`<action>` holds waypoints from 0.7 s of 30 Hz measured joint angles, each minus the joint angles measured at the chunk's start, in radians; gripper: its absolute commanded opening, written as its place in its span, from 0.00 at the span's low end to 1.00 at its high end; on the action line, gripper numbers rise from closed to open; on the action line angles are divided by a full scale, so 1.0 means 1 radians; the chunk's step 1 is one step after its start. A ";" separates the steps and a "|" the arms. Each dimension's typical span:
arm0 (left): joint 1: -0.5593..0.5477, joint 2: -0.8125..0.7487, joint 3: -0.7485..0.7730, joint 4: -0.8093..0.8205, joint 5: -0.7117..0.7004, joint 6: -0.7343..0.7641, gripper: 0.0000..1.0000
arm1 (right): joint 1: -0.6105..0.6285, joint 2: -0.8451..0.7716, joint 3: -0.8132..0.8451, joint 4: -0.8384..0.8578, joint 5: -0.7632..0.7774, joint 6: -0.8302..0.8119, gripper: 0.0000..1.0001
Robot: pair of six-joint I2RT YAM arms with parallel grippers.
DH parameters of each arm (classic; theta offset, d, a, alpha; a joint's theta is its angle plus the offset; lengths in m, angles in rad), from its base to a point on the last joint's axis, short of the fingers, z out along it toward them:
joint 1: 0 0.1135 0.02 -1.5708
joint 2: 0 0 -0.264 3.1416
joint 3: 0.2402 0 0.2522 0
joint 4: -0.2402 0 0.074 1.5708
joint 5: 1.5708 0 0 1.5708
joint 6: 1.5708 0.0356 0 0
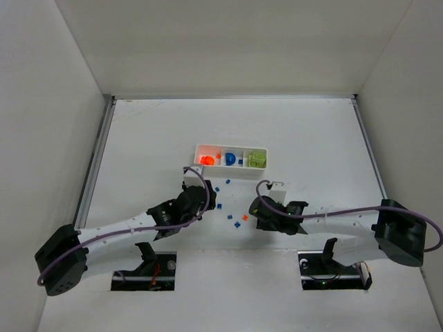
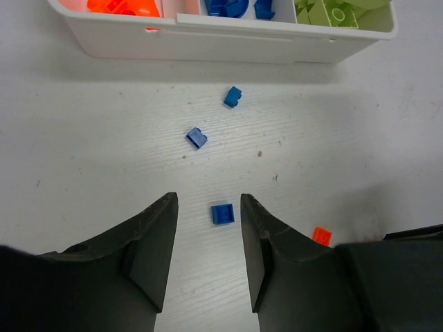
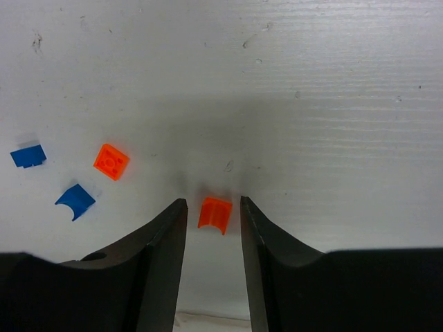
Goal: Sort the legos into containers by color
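Left claw (image 2: 208,198) spread, pinching nothing, low over the table (image 2: 83,152). Straddles a small blue plate (image 2: 222,214) lying flat between the fingers just behind their tips, nearer the right-hand finger and clear of both. Square, so no long axis to name; edges turned only a touch off the line of the fingers. Ahead, one loose blue brick (image 2: 196,137) and a second blue piece (image 2: 233,97) farther on, both skewed; off beside the right finger's outer flank, an orange bit (image 2: 322,236). Beyond these, the white tray (image 2: 208,43), long axis running across the view, near wall facing the claw: orange legos (image 2: 118,5) in the left compartment, blue ones (image 2: 228,5) in the middle, lime-green ones (image 2: 332,12) in the right. Right claw (image 3: 212,200) likewise spread, gripping nothing. Brackets an orange brick (image 3: 214,214) resting on the table between the fingers, a narrow gap on either side. Arched notch pointing back toward the wrist; a shade longer along the fingers than across. Off to the left, an orange square plate (image 3: 111,161) turned cornerwise, plus two blue scraps (image 3: 75,200). Seen from above: tray lying left to right, slightly skewed, right end nearer the arms; both claws on its near side, left one closer.
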 measured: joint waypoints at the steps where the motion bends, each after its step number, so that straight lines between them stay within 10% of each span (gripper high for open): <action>1: 0.004 -0.010 -0.005 -0.001 0.000 -0.001 0.39 | 0.001 0.010 0.004 0.000 0.002 0.002 0.40; 21: 0.093 -0.148 -0.042 -0.016 0.004 -0.003 0.42 | 0.034 0.021 0.102 -0.072 0.027 -0.033 0.20</action>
